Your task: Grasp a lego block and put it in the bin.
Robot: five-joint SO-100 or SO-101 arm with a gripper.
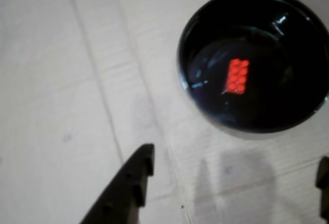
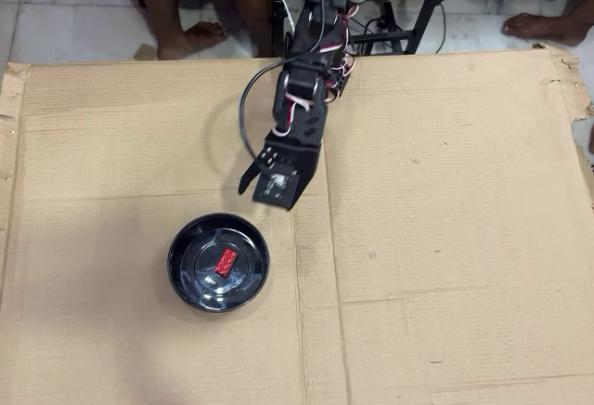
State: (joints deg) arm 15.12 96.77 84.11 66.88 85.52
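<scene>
Surface: cardboard (image 2: 445,238) is covering the whole work area you are looking at, with creases and flap seams running across it; a tiled floor is showing beyond its far edge in the overhead view.
Background: bare feet (image 2: 190,38) of people are standing on the tiles near the arm's base.
Arm: your arm (image 2: 302,98) is reaching from the far edge toward the middle of the cardboard, black with white and red wires along it.
Gripper: the gripper (image 1: 234,183) is hanging spread apart and is pinching nothing; in the wrist view you are seeing one finger (image 1: 128,188) at the bottom and the other only at the right edge, with bare cardboard between them.
Bin: the bin (image 2: 218,262) is sitting on the cardboard, near the gripper but apart from it, to the lower left of it in the overhead view.
Block: the block (image 2: 225,260) is lying inside the bin on its flat base, studs up, close to the centre.
</scene>
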